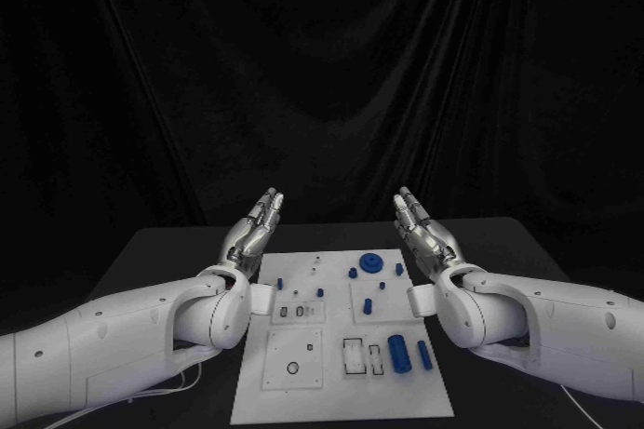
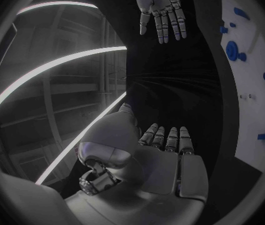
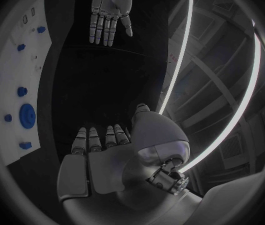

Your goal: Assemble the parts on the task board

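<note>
The white task board lies in the middle of the black table. Small blue parts sit on it: a round disc, a thick cylinder, a slim peg and several small studs. My left hand is raised above the board's far left corner, fingers straight and side by side, holding nothing. My right hand mirrors it over the far right corner, also flat and empty. In the left wrist view my left hand faces the right hand, with the board to one side.
A black curtain hangs behind the table. The board with its blue disc appears in the right wrist view, where my right hand faces the left hand. Both white forearms flank the board's sides.
</note>
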Available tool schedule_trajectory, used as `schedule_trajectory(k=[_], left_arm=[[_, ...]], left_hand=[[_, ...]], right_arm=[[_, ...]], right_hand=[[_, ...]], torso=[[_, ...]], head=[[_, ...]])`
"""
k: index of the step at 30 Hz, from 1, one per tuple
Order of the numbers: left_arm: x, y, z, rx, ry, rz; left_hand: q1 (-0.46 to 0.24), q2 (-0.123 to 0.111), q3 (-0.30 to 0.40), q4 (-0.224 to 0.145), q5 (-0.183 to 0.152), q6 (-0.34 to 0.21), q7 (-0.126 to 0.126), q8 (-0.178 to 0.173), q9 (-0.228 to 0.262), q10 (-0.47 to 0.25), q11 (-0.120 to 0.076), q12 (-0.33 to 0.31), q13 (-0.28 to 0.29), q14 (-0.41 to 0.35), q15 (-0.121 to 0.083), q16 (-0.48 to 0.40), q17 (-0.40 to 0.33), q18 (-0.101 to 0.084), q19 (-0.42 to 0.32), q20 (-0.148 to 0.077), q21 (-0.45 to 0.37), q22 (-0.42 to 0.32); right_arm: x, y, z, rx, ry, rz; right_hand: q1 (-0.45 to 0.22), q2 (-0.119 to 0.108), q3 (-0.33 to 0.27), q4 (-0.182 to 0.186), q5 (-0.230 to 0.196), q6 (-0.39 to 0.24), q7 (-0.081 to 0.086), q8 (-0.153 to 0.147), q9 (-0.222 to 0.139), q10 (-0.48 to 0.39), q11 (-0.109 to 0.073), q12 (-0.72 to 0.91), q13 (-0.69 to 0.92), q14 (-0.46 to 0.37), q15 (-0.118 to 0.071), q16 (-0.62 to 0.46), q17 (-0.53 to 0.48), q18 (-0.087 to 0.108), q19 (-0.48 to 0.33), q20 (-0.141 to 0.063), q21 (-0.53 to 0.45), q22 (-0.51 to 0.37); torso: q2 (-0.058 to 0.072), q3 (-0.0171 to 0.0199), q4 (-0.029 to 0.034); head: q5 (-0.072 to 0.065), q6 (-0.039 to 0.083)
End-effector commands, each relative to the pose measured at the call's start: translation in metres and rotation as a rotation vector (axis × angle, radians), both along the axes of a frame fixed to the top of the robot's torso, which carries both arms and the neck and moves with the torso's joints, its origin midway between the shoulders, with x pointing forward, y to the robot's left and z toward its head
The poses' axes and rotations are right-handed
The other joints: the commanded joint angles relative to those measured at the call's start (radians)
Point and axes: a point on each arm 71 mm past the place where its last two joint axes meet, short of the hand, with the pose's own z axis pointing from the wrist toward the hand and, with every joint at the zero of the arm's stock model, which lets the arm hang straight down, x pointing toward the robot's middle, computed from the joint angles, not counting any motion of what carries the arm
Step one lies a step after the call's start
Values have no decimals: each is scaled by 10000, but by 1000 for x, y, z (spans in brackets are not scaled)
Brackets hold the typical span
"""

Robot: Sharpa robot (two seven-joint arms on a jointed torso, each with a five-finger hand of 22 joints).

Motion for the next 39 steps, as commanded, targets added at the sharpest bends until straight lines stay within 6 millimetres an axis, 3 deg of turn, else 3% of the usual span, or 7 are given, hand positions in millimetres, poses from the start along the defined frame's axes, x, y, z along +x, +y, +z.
schedule_trajectory(k=[1, 11, 18, 23, 26, 29, 39], left_arm=[[-1, -4, 17, -2247, -1594, -1102], [-1, -3, 20, -2961, -1949, -1539], [3, 8, 16, -3098, -1615, -1813], [3, 16, 15, -3135, -1483, -2009], [2, 22, 16, -2933, -1608, -2199], [-1, 27, 17, -2627, -1778, -2297], [-16, 43, 30, -2079, -2246, -2311]], left_hand=[[59, 1, -29, -1, 23, -27, 24, 6, -5, 30, -62, -36, -16, -4, -240, -35, -10, 114, -27, -280, -35, -17], [116, -14, -13, -15, 47, 7, 118, 16, 4, 30, 63, -36, -16, -4, -119, -35, -10, 105, -27, -163, -35, -17], [445, -38, 90, -14, 335, 163, 221, 35, 24, 30, 378, -36, -16, -4, 80, -35, -10, 124, -27, 61, -35, -17], [964, -68, 274, -21, 1091, 597, 661, 109, 82, 30, 698, -36, -16, -4, 398, -35, -10, 147, -27, 395, -35, -17], [1247, -89, 357, 8, 1357, 570, 723, 86, 70, 30, 771, -36, -16, -4, 662, -35, -10, 459, -27, 992, -35, -17], [1352, -124, 357, -5, 1388, 481, 677, 72, 59, 30, 784, -36, -16, -4, 685, -35, -10, 778, -27, 1549, -35, -17], [2057, -358, 450, -5, 1908, 372, 532, 55, 45, 71, 1204, -23, -2, -4, 1134, -35, -10, 1209, -16, 2351, -24, -7]], right_arm=[[0, 3, 3, 902, -61, 488], [0, 3, 3, 902, -61, 488], [3, -6, 2, 887, 175, 543], [10, -7, 9, 890, 240, 858], [17, -9, 18, 684, 105, 1097], [26, -14, 33, 249, -181, 1377], [59, -24, 107, -2934, -1158, 2830]], right_hand=[[63, 4, -59, -16, 19, 12, -38, -5, -10, 1, -51, -50, -14, -3, -2567, -45, -16, 54, -1, -1347, -57, -13], [163, -72, -56, -35, 17, 91, 224, 18, 11, 1, 199, -50, -14, -3, -2362, -45, -16, 56, -1, -1136, -57, -13], [370, -137, -4, -31, 16, 225, 584, 50, 40, 1, 568, -50, -14, -3, -1962, -45, -16, 51, -1, -597, -57, -13], [612, -238, 37, -36, 40, 556, 1219, 136, 105, 9, 1288, -39, -7, -3, -975, -45, -16, 75, -1, 379, -57, -13], [1033, -391, 108, -60, 149, 991, 1593, 314, 182, 137, 1734, 135, 73, -3, 863, -45, -16, -205, 136, 1668, 82, 93], [1499, -561, 141, -50, 229, 1455, 1829, 523, 249, 318, 2562, 445, 153, 158, 1563, 162, 103, -257, 661, 2301, 456, 306], [2848, -1175, 251, -55, 271, 3454, 2427, 1164, 487, 1855, 3840, 2389, 422, 5505, 2409, 2237, 1260, -87, 5770, 3217, 2669, 1129]], torso=[[1, 2, 3], [1, 2, 3], [2, -3, 1], [0, -7, 10], [1, -6, 6], [7, -7, -7], [47, -18, 3]], head=[[0, 1], [0, 1], [-17, -387], [-9, -834], [26, -1052], [35, -1250], [-132, -1567]])
